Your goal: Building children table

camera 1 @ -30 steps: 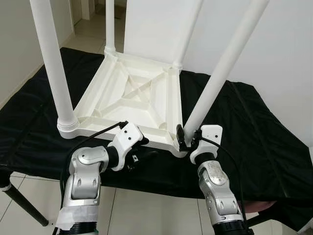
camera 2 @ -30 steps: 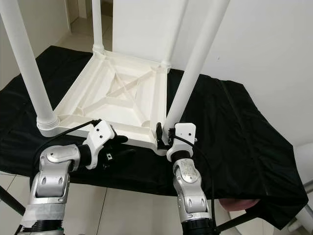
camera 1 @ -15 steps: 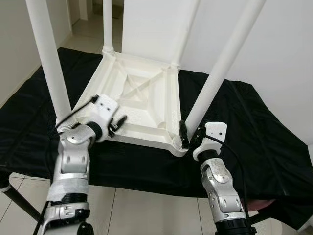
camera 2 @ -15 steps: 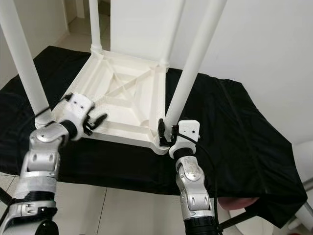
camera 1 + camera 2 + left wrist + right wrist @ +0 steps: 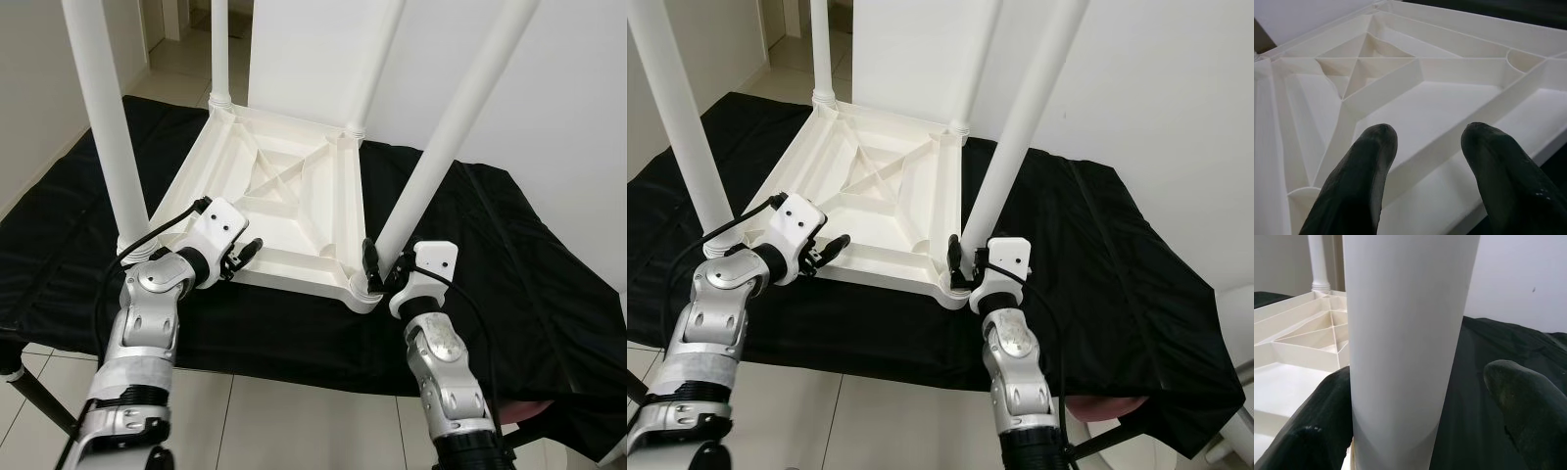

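Left eye view: the upturned white table top (image 5: pixel 274 211) lies ribs-up on the black cloth (image 5: pixel 509 255), four legs standing out of its corners; the left gripper (image 5: pixel 245 253) has swung up from under the near edge, where it sat a second ago, and now hangs over the near rim at about 7 o'clock of the top, fingers spread and holding nothing; the right gripper (image 5: pixel 377 272) stays at the near right leg (image 5: pixel 431 176), at 5 o'clock, straddling its base.

Right eye view: same picture; the near left leg (image 5: pixel 681 127) rises at 9 o'clock beside the left arm; all four legs look seated, so I'd judge the build is close to done and the left side is hunting for a hold on the rim.

Left wrist view: two black fingers (image 5: pixel 1359 186) apart over the ribbed underside, rim just below them, nothing between.

Right wrist view: the leg fills the gap; one finger (image 5: pixel 1312 431) touches its side, the other stands off with cloth showing between; so loose around it, not clenched; steadying at most.
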`<state>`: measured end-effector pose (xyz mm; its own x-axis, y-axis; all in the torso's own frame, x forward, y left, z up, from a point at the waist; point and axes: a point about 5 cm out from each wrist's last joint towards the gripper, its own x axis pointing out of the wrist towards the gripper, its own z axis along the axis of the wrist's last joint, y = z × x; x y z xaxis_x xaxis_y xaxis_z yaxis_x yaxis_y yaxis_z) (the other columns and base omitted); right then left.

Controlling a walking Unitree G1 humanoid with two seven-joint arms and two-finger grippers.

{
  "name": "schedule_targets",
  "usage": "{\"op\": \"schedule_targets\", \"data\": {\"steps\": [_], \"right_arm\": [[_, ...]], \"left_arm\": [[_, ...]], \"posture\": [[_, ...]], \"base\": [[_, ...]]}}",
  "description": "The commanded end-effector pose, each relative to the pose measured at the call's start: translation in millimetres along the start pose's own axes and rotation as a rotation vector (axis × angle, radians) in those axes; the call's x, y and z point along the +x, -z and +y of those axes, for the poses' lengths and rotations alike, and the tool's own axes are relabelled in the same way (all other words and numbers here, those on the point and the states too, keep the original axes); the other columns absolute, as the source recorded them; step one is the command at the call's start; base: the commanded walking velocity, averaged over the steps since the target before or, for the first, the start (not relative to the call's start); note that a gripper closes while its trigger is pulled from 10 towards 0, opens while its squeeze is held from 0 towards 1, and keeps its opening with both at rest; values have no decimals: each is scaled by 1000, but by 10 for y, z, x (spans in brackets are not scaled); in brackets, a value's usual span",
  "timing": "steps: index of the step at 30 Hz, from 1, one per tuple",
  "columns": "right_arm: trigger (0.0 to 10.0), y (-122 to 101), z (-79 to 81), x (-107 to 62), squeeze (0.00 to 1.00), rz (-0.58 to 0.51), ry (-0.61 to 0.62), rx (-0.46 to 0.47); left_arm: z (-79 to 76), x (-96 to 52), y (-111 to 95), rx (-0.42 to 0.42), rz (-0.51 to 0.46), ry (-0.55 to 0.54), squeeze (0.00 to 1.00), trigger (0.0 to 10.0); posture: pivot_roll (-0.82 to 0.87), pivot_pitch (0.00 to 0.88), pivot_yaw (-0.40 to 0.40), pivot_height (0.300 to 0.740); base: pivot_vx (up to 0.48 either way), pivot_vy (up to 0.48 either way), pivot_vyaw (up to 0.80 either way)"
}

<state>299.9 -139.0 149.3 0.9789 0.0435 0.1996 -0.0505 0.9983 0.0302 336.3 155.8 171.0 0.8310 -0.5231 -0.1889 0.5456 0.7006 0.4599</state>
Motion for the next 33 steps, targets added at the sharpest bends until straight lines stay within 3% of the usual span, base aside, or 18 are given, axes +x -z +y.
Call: {"op": "schedule_targets", "data": {"steps": [1, 7, 15, 17, 18, 21, 22, 23, 24, 27, 29, 31, 32, 33], "right_arm": [[10000, -9, -118, 13, 0, -9, 49, -15], [10000, 2, -208, 31, 0, 2, 91, -21], [10000, 36, -165, 48, 0, 25, 74, -25], [10000, 52, -136, 69, 0, 37, 54, -30], [10000, 67, -93, 105, 0, 51, 21, -41], [10000, 67, -93, 105, 0, 51, 21, -41], [10000, 76, -64, 129, 0, 59, -2, -49], [10000, 76, -64, 129, 0, 59, -2, -49], [10000, 69, -28, 161, 0, 59, -31, -54], [10000, 69, -28, 161, 0, 59, -31, -54], [10000, 35, 63, 224, 0, 46, -90, -50], [10000, 35, 63, 224, 0, 46, -90, -50], [10000, 21, 105, 241, 0, 39, -118, -47], [10000, 21, 105, 241, 0, 39, -118, -47]], "left_arm": [[-98, 39, 14, -1, -11, 60, 0, 10000], [-88, 23, 93, 22, 30, 72, 0, 10000], [57, 22, 169, -29, 92, -35, 0, 10000], [136, 14, 195, -52, 110, -92, 0, 10000], [249, -1, 218, -88, 130, -189, 0, 10000], [249, -1, 218, -88, 130, -189, 0, 10000], [331, -17, 233, -115, 144, -263, 0, 10000], [331, -17, 233, -115, 144, -263, 0, 10000], [430, -37, 249, -141, 164, -363, 0, 10000], [430, -37, 249, -141, 164, -363, 0, 10000], [685, -135, 246, -229, 155, -616, 0, 10000], [685, -135, 246, -229, 155, -616, 0, 10000], [777, -194, 235, -263, 144, -718, 0, 10000], [777, -194, 235, -263, 144, -718, 0, 10000]], "posture": [[54, 0, -145, 740], [52, 0, -134, 740], [52, 0, -134, 740], [52, 0, -134, 740], [59, 0, -133, 740], [59, 0, -133, 740], [60, 0, -134, 740], [60, 0, -134, 740], [62, 0, -135, 740], [62, 0, -135, 740], [65, 0, -143, 740], [65, 0, -143, 740], [67, 0, -149, 740], [67, 0, -149, 740]], "base": [[0, 0, 0], [0, 0, 0], [0, 0, 0], [0, 0, 0], [0, 0, 0], [0, 0, 0], [0, 0, 0], [0, 0, 0], [0, 0, 0], [0, 0, 0], [0, 0, 0], [0, 0, 0], [0, 0, 0], [0, 0, 0]]}}
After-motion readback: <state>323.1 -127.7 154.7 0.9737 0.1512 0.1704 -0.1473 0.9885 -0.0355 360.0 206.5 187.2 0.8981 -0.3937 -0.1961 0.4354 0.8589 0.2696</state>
